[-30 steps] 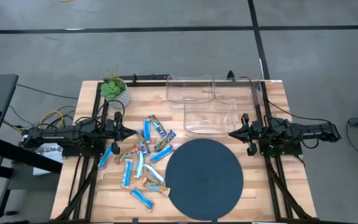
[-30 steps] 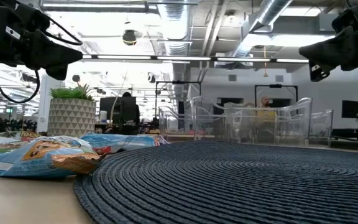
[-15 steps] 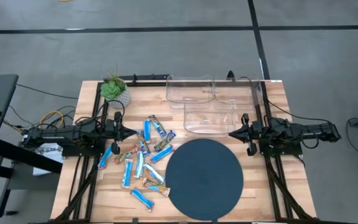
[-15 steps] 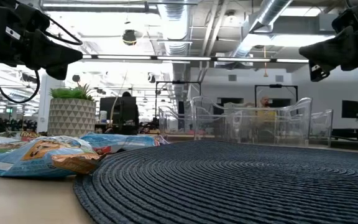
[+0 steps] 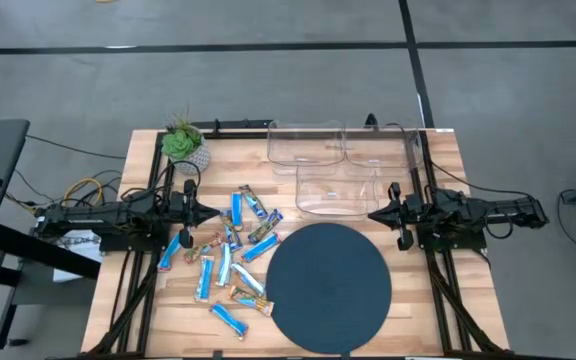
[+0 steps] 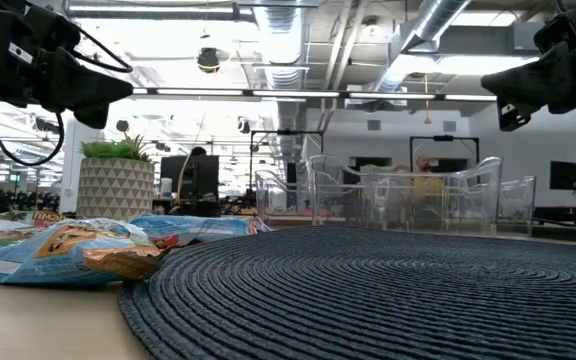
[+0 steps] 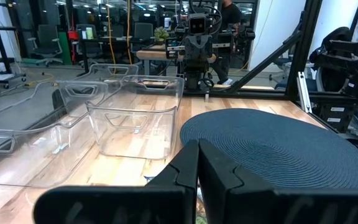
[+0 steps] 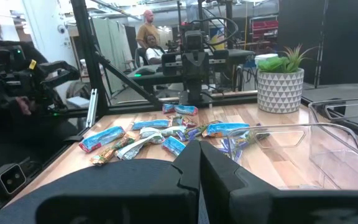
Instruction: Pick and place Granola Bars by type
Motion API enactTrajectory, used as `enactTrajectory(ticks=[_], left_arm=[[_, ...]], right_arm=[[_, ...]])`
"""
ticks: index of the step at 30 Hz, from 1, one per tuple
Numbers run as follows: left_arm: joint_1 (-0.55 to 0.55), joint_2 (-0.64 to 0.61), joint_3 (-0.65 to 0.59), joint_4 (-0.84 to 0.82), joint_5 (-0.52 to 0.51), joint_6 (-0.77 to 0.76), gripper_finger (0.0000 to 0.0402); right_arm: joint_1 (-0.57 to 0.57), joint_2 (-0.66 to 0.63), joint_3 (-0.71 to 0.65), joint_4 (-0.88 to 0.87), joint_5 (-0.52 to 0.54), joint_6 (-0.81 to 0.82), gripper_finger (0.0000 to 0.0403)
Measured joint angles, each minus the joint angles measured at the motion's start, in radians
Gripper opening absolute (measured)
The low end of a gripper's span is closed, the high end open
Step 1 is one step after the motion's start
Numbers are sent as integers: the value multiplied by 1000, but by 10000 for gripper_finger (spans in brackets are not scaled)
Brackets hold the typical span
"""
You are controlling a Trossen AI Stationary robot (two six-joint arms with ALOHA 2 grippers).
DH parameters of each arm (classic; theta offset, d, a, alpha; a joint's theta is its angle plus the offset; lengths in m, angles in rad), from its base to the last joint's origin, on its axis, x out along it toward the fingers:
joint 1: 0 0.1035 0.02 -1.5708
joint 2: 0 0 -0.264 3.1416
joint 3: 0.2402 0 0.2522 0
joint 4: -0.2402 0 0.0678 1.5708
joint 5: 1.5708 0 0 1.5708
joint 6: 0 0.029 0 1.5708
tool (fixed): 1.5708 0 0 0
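Observation:
Several granola bars (image 5: 230, 252) lie scattered on the wooden table's left half, mostly light-blue wrappers, some brown-gold; they also show in the right wrist view (image 8: 166, 134) and close up in the low view (image 6: 63, 250). My left gripper (image 5: 215, 212) hovers shut above the pile's far-left side, pointing level toward the table's right. My right gripper (image 5: 371, 214) hovers shut near the right edge, pointing level toward the left, beside the clear bins. In the wrist views the left fingers (image 7: 197, 163) and right fingers (image 8: 199, 163) are pressed together with nothing between them.
A round dark-blue woven mat (image 5: 328, 286) lies at the near centre. Three clear plastic bins (image 5: 336, 188) stand at the far right. A potted plant (image 5: 186, 146) stands at the far left. People show in the room beyond the table.

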Motion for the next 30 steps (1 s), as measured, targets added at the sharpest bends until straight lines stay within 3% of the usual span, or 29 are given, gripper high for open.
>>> enactTrajectory(ticks=[8,13,18,30], left_arm=[[-2,0,0,1,19,-13,0],[-29,0,0,22,131,-52,0],[-49,0,0,34,177,-85,0],[-53,10,5,19,165,-78,16]], right_arm=[[0,0,0,0,0,0,0],[0,0,0,0,0,0,0],[0,0,0,0,0,0,0],[0,0,0,0,0,0,0]])
